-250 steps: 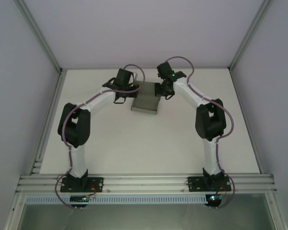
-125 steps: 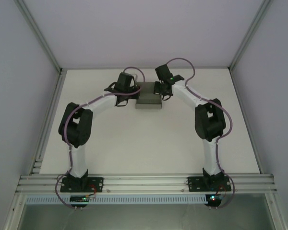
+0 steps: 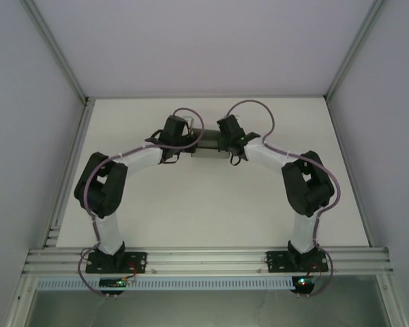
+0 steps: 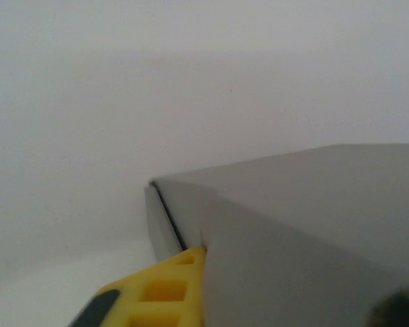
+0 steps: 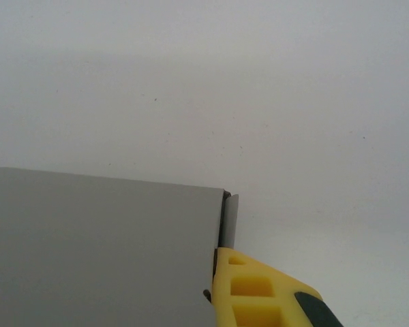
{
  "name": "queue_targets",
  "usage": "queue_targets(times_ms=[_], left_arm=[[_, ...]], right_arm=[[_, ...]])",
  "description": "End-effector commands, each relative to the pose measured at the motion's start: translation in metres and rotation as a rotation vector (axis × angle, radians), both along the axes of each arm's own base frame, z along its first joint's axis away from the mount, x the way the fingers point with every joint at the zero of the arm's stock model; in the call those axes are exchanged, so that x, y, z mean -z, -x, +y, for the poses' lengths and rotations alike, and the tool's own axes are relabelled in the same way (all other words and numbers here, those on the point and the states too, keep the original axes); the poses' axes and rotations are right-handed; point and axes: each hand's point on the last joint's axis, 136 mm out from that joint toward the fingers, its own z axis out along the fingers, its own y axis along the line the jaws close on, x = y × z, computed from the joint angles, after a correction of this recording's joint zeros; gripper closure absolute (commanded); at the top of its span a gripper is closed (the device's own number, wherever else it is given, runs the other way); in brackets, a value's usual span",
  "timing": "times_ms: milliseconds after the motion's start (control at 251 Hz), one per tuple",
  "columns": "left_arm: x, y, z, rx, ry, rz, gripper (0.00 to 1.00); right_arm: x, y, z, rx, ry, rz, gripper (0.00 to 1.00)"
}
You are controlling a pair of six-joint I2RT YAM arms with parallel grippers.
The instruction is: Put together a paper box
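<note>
Top external view puts the paper box in the upper middle of the frame, on the white table, with its long axis running left to right. The left gripper is at its left end and the right gripper at its right end, so the box sits squarely between the two tools and neither arm is the nearer. In the left wrist view the box fills the lower right, one corner pointing toward the middle, and a yellow finger lies against its side wall at the bottom edge. The box hides the other finger, so I cannot tell how wide those jaws stand or whether they grip. In the right wrist view the grey top panel covers the lower left, and that gripper's yellow finger stands just right of the end wall. Those jaws are closed down narrow, and the thin wall appears to be pinched between them. Whatever comes next probably turns on the two ends: both tools move together across the box's long axis, toward the front. Only the wrists themselves and the purple cables looping above them crowd the box.
</note>
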Motion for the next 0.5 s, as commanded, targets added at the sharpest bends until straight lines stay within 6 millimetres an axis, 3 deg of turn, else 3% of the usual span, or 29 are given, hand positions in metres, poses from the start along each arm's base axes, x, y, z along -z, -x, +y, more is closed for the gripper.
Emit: queue_targets(times_ms=[0,168,415,431,499], left_arm=[[0.014,0.043,-0.016,0.106,0.011,0.122,0.83],[-0.009,0.048,-0.007,0.086,-0.001,0.092,0.66],[-0.046,0.069,0.011,0.083,-0.012,0.055,0.25],[-0.048,0.07,0.012,0.083,-0.011,0.052,0.23],[-0.062,0.074,0.017,0.072,-0.007,0.033,0.12]], right_arm=[[-0.011,0.006,0.023,-0.117,0.047,-0.089,1.0],[0.005,0.018,0.014,-0.104,0.209,-0.079,1.0],[0.016,0.021,0.022,-0.156,0.181,-0.081,1.0],[0.026,0.026,0.017,-0.157,0.197,-0.063,1.0],[0.031,0.026,0.017,-0.159,0.192,-0.057,1.0]])
